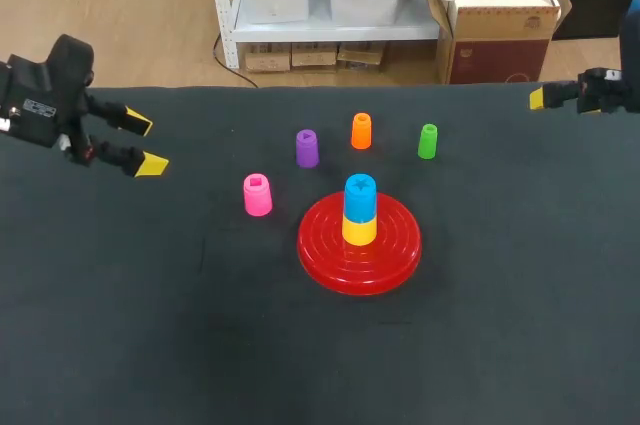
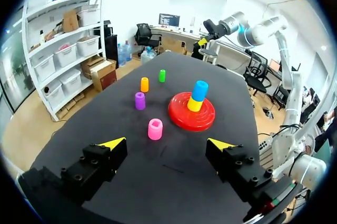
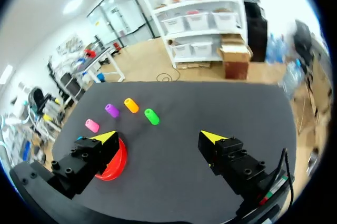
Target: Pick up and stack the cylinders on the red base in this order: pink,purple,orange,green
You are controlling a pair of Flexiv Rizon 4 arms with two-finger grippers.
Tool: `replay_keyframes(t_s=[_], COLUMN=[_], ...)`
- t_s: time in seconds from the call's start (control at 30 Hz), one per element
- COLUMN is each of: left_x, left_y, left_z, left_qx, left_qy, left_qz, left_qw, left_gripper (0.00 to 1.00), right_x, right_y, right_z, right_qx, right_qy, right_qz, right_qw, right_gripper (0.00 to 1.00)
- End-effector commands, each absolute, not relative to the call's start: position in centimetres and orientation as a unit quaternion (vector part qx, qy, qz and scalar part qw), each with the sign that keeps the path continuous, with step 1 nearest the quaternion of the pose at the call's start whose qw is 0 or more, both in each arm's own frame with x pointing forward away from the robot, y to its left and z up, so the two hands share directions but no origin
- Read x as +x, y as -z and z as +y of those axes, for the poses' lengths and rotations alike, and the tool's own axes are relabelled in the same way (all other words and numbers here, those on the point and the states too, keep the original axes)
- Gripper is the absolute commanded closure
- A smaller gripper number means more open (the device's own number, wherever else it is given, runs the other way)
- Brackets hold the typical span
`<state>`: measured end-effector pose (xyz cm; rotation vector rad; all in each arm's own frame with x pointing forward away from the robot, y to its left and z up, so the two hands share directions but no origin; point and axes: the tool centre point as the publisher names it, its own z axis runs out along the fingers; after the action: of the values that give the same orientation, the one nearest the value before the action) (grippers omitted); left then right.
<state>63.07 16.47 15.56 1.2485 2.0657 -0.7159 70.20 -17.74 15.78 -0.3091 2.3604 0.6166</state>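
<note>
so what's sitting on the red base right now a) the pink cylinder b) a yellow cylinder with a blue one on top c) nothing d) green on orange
b: the red base holds a yellow cylinder with a blue cylinder on top; the pink cylinder, purple cylinder, orange cylinder and green cylinder stand off it on the table

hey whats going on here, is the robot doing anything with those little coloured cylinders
Nothing is being handled right now. The left gripper and right gripper are both open and empty, off at opposite sides of the table. The red base carries a yellow cylinder with a blue cylinder on top. The pink cylinder, purple cylinder, orange cylinder and green cylinder stand loose near the base, none stacked yet.
</note>
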Motion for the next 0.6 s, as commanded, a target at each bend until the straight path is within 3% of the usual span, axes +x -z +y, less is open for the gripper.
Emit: replay_keyframes(t_s=[0.03,0.37,0.6], left_x=[63.0,63.0,63.0], left_y=[-15.5,-15.5,-15.5], left_z=[16.5,16.5,16.5], left_qx=[0.472,0.472,0.472], left_qy=[0.271,0.271,0.271], left_qz=[0.78,0.78,0.78], left_qw=[0.308,0.308,0.308], left_gripper=[0.0,0.0,0.0], right_x=[75.1,78.1,76.8], right_y=[-17.2,-16.3,-14.5], right_z=[-13.6,0.3,6.4], right_qx=[-0.231,-0.492,-0.593], right_qy=[-0.233,-0.169,-0.15], right_qz=[0.901,0.841,0.786], right_qw=[0.283,0.152,0.091], right_gripper=[0.0,0.0,0.0])
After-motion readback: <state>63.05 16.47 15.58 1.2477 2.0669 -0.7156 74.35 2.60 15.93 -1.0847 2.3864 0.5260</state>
